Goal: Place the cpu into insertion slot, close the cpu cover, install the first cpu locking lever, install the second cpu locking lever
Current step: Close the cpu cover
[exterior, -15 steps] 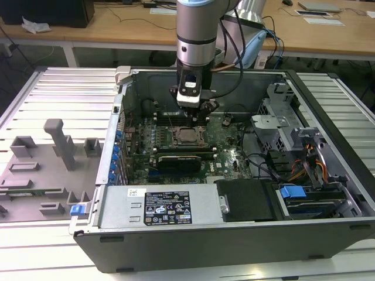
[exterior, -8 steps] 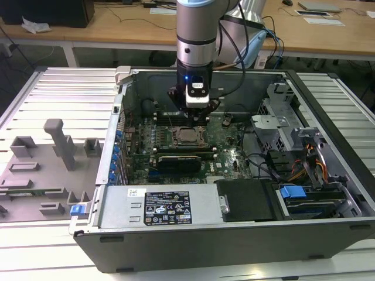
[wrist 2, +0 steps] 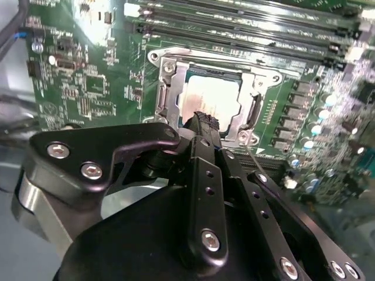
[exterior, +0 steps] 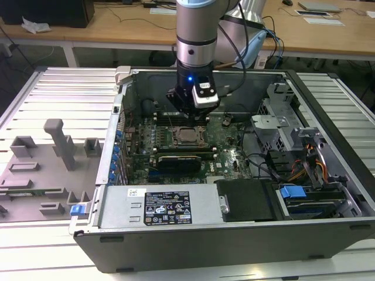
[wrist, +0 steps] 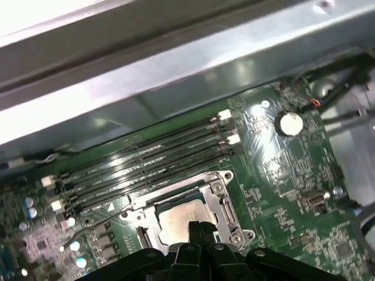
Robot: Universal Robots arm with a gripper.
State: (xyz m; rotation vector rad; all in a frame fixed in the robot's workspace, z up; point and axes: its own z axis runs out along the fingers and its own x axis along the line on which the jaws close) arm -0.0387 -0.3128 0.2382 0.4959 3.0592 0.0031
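The gripper [exterior: 188, 117] is hanging at the centre of the exterior view, just above the cpu [exterior: 188, 136], inside the open case [exterior: 234, 234] that is lying on the table [exterior: 58, 88]. In both wrist views the gripper [wrist 2: 205, 120] [wrist: 201, 227] is showing its fingers pressed together with nothing between them. The tip is hovering over one edge of the cpu [wrist 2: 212, 96] [wrist: 179, 219]; whether it is touching is not clear.

The cpu is sitting face up in the slot [wrist 2: 214, 72], its silver-grey face showing through the cut-out. The cover [wrist 2: 170, 93] [wrist: 222, 205] is lying flat around it as a thin silver frame.

Long black memory slots [wrist 2: 234, 29] [wrist: 146, 158] are running just beside the socket on one side. In the exterior view a black card [exterior: 181, 159] is lying just below the socket. The case walls are standing well apart from the gripper.
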